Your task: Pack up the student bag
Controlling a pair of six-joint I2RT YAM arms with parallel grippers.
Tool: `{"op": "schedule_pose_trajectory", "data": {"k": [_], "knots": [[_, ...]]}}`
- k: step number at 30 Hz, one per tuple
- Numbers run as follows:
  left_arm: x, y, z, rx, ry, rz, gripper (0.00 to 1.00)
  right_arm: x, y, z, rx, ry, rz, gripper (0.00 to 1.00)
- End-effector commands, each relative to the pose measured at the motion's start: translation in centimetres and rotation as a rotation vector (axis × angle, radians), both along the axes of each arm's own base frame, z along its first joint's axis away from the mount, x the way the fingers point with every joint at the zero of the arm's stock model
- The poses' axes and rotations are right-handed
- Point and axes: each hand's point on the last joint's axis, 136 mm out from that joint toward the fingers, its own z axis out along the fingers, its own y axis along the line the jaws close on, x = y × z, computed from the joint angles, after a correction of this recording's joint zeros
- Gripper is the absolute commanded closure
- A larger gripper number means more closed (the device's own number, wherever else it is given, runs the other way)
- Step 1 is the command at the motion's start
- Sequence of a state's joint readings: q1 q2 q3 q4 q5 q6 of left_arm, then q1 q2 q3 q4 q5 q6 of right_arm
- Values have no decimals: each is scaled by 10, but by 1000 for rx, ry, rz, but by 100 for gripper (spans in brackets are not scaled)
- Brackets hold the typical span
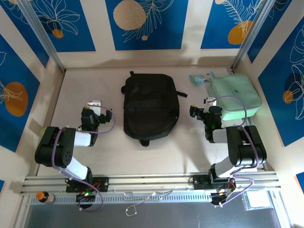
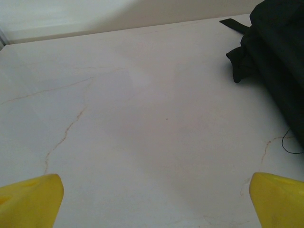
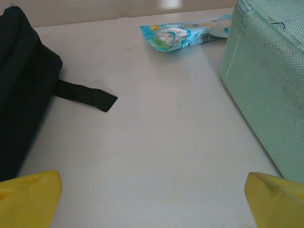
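The bag (image 1: 151, 107) lies flat between the left gripper (image 2: 152, 202) and the right gripper (image 3: 152, 202), both with fingers wide apart and empty, its long axis running near-to-far and its rounded end nearest.

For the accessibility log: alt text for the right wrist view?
The right gripper hangs open above the table, its yellow fingertips at the bottom corners. The black student bag lies at left, a mint-green case at right, and a blue pouch beyond them.
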State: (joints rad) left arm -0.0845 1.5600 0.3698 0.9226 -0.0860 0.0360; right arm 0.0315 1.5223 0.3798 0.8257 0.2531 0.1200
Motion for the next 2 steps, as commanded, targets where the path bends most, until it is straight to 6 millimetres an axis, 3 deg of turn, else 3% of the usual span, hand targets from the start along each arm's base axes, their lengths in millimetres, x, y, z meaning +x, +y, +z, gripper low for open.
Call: {"op": "schedule_pose_trajectory", "data": {"k": [1,2], "knots": [[4,-1,2,2,-6,-23,0,7,2,10,13,-30,10,1],[4,-1,2,2,-6,-23,0,7,2,10,13,-32,10,1]]}}
